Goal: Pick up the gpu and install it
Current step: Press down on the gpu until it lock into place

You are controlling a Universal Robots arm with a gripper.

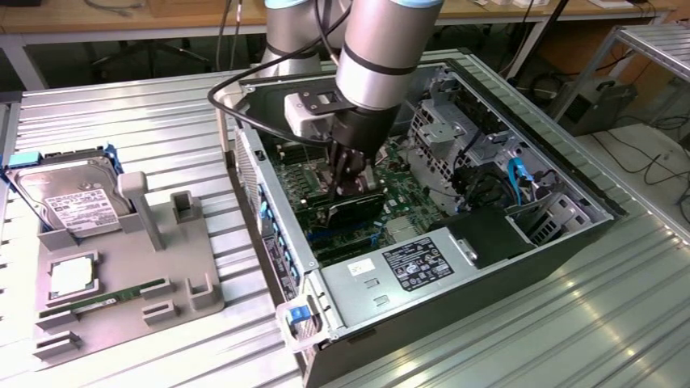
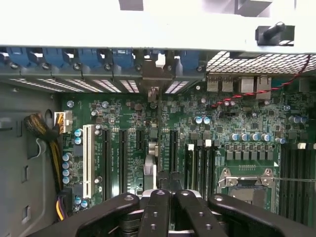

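The gripper (image 1: pixel 351 187) was lowered inside the open computer case (image 1: pixel 561 182), its fingers (image 2: pixel 163 210) drawn together and clamped on the gpu (image 1: pixel 354 208). The gpu stood edge-on over the case's green motherboard (image 2: pixel 237 128), in line with an expansion slot (image 2: pixel 174 143) beside the white slot (image 2: pixel 88 160).

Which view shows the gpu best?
Exterior view: the gpu stands on edge inside the case, its dark face visible under the pincer. Wrist view gives just its thin top edge over the motherboard.
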